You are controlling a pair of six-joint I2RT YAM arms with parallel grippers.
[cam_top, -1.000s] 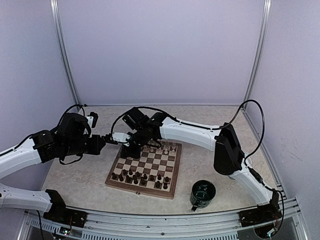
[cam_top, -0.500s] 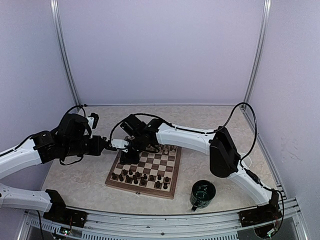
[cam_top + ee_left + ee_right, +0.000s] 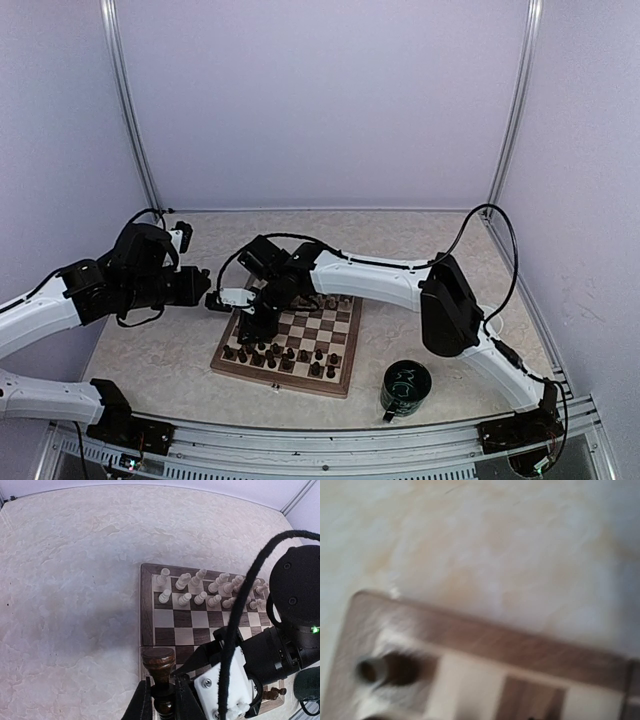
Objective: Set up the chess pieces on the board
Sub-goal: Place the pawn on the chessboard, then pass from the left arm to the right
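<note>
Since it is small turned wood, the dark piece (image 3: pixel 158 659) should be light and stiff, though smooth and round enough to swivel in a pinch. The narrow waist under its broad end is the sensible place to hold, and that is where the left jaws pinch it, pressed in from either side. Its long axis runs in line with those jaws, the broad end (head or foot, I cannot tell) poking toward 12 o'clock in the left wrist view, so it looks tilted rather than standing. It hangs at about 9 o'clock of the board (image 3: pixel 145 610), by the brown border; whether over wood or over the counter (image 3: pixel 75 555) I cannot tell. White pieces (image 3: pixel 184 581) stand along the board's 12 o'clock ranks, and dark pieces (image 3: pixel 280 355) crowd the 6 o'clock side in the overhead view. The right arm (image 3: pixel 370 275) reaches across to the same side, close beside the left arm (image 3: pixel 110 285). The right jaws are hidden, so spread or pressed together I cannot tell. Its blurred camera shows a board corner with another piece (image 3: pixel 382 670) seen end-on. A dark mug (image 3: pixel 405 388) stands at 4 o'clock of the board.
</note>
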